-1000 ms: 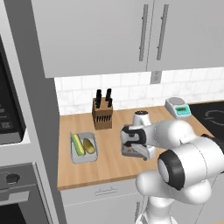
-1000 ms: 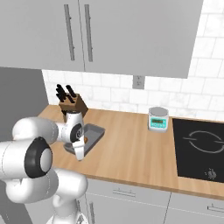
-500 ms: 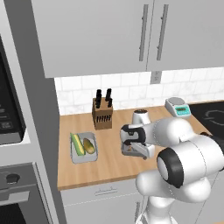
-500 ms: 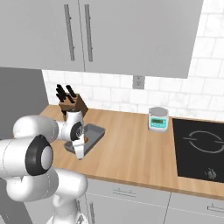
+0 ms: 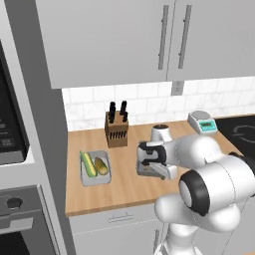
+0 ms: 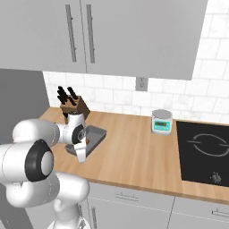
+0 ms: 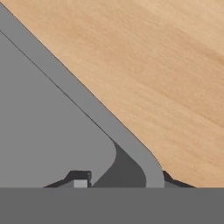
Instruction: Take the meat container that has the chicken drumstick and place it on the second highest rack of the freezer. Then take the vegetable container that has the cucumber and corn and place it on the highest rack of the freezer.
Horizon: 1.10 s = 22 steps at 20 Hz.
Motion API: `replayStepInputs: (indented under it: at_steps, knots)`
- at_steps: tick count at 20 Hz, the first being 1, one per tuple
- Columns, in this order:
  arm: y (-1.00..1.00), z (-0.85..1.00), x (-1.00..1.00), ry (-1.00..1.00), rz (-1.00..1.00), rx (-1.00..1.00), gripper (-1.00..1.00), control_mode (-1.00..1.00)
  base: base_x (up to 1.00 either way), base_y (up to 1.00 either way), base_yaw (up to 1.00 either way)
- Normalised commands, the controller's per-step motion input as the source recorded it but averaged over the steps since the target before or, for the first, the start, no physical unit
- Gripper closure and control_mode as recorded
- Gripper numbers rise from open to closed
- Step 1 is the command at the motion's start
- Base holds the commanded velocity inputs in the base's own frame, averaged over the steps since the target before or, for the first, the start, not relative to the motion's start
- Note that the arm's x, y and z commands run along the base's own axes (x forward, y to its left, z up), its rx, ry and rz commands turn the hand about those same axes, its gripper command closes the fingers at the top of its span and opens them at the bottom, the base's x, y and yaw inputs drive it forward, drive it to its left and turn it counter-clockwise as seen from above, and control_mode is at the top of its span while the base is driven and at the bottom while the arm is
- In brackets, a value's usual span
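Mostly your arm hides the grey meat container (image 6: 95, 134) on the table (image 6: 134, 156); its drumstick is barely visible. Your pincer (image 7: 120, 178) straddles the rim corner, though whether it grips is unclear.

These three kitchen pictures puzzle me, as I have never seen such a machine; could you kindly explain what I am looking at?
It is a white robot arm on a drivable base, in a rendered kitchen. Two cameras ride behind the arm, left and right; the third looks along its claw. On the wooden counter lie a knife block, a small scale, a tray with cucumber and corn, and a grey meat tray. The claw is down at that tray's corner, one fingertip inside the rim, one outside; whether it grips yet is unclear.
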Motion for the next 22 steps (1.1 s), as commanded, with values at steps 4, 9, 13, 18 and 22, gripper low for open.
replayStepInputs:
  at_steps: [4, 9, 13, 18, 22]
  knots:
    - [0.0, 0.0, 0.0, 0.0, 0.0, 0.0, 1.0, -1.0, 0.0, 0.0, 0.0]
    - [0.0, 0.0, 0.0, 0.0, 0.0, 0.0, 1.0, -1.0, 0.0, 0.0, 0.0]
    - [-0.19, 0.02, 0.0, 0.0, 0.0, 0.0, 1.0, -1.0, 0.0, 0.0, 0.0]
    - [-0.72, 0.26, -0.21, -0.06, 0.06, 0.0, 1.0, -1.0, 0.0, 0.0, 0.0]
    - [-0.74, 0.3, -0.43, -0.1, 0.08, 0.0, 1.0, -1.0, 0.0, 0.0, 0.0]
